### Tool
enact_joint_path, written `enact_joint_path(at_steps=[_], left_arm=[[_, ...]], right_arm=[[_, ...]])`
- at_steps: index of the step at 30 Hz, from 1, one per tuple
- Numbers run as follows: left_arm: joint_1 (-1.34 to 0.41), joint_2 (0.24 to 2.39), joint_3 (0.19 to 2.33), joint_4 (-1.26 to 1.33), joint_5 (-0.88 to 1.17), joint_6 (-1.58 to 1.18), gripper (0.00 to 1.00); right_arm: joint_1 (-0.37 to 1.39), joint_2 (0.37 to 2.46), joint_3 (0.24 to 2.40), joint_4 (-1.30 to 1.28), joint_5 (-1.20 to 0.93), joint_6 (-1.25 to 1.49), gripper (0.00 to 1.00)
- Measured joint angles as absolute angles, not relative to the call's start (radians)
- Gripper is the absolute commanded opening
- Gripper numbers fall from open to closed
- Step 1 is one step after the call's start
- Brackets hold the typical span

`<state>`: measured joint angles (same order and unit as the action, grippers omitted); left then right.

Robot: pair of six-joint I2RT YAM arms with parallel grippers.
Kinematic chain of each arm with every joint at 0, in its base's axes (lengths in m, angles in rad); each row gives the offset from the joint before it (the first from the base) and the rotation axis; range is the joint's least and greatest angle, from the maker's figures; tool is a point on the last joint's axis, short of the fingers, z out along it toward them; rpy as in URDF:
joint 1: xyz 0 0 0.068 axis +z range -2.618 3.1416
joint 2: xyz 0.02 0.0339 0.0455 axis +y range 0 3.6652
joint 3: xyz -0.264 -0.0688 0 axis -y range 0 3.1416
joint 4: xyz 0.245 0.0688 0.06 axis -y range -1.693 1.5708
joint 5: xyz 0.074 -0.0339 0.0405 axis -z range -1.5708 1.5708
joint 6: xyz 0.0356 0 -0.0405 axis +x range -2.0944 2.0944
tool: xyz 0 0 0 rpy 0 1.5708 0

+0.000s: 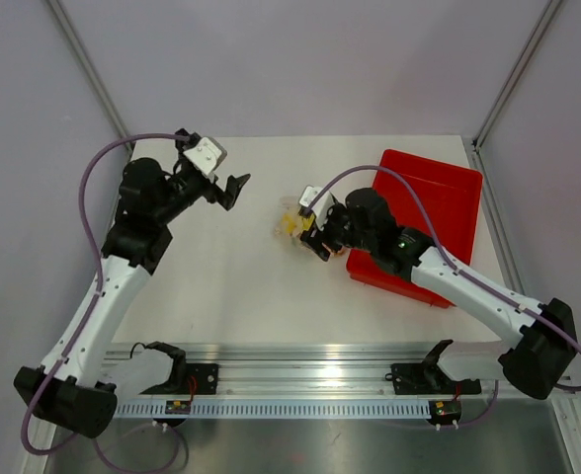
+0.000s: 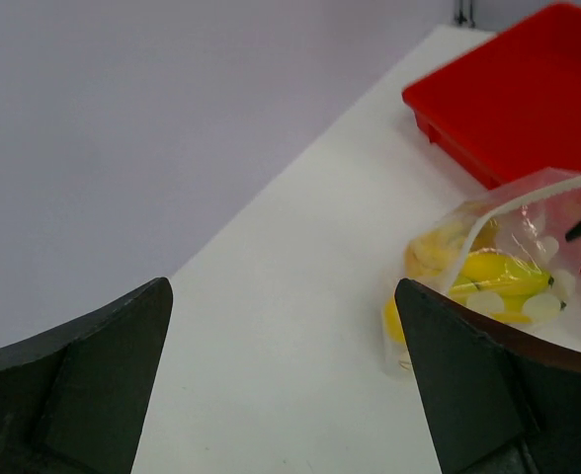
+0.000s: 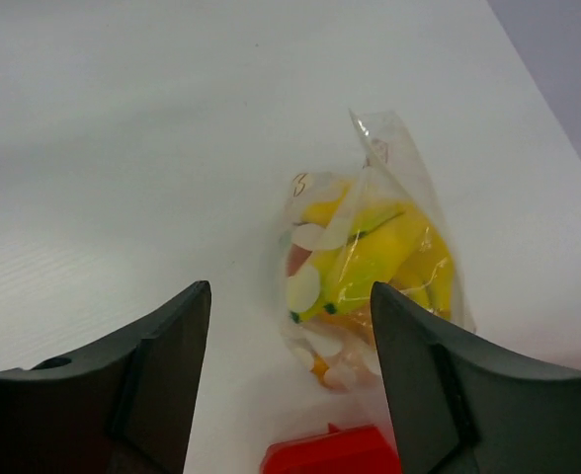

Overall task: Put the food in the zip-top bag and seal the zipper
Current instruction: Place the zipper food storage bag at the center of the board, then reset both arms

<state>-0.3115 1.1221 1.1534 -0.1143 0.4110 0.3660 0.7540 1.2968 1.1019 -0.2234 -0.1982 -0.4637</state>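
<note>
On counter (image 1: 231, 286), just left of red tray (image 1: 439, 197): zip-top bag (image 1: 290, 225), banana (image 3: 374, 259) inside. Right fingers (image 3: 152, 385) spread, gripping nothing; bag just ahead, off to the right, long axis running away from them. Left fingers (image 2: 83, 375) spread too, well apart. Mouth end unclear.

The small floppy clear plastic bag (image 3: 389, 168) is thin glossy film, creased and catching glare, with whitish oval spots on one face. Inside it, the yellow toy banana (image 3: 389, 247) is smooth moulded plastic with a mild sheen. The red rectangular tray (image 2: 528, 94) is hard, glossy plastic. The white tabletop (image 3: 123, 148) looks matt (a faint grain shows close up). The black fingers (image 2: 83, 385) of the left gripper (image 2: 281, 296) are dull matt plastic
</note>
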Motion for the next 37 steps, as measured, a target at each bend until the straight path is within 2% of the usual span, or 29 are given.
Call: enact_joint_path(at_steps=[2,3,4,5,9,12,14,20,28,37], left_arm=[[-0.312,1.046,1.155,-0.104,0.387,0.334,0.99],[-0.313,1.005,1.156,-0.102,0.377,0.308,0.99],[-0.313,0.979,1.157,-0.102,0.371,0.288,0.99],[-0.313,0.949,1.157,-0.103,0.361,0.254,0.99],[-0.316,0.879,1.154,-0.135,0.316,0.104,0.99],[-0.318,0.852,1.14,-0.214,0.261,-0.017,0.99],[-0.319,0.837,1.111,-0.27,0.219,-0.076,0.99],[-0.32,0.754,0.942,-0.456,0.091,-0.222,0.99],[-0.32,0.623,0.875,-0.58,-0.036,-0.332,0.99],[-0.32,0.618,0.857,-0.612,-0.083,-0.35,0.99]], right_arm=[[0.758,1.264,1.053,-0.22,-0.167,-0.414,0.8],[0.757,1.245,1.038,-0.224,-0.118,-0.382,0.86],[0.757,1.228,1.035,-0.229,-0.06,-0.341,0.96],[0.756,1.214,1.04,-0.23,0.014,-0.293,0.99],[0.729,1.216,1.195,-0.37,0.272,-0.098,0.99],[0.646,1.244,1.363,-0.498,0.416,0.07,0.99],[0.566,1.23,1.392,-0.552,0.468,0.179,0.99],[0.391,1.135,1.26,-0.714,0.524,0.417,0.99],[0.39,1.077,1.128,-0.881,0.59,0.606,0.99],[0.39,0.94,1.01,-0.928,0.64,0.682,0.99]])
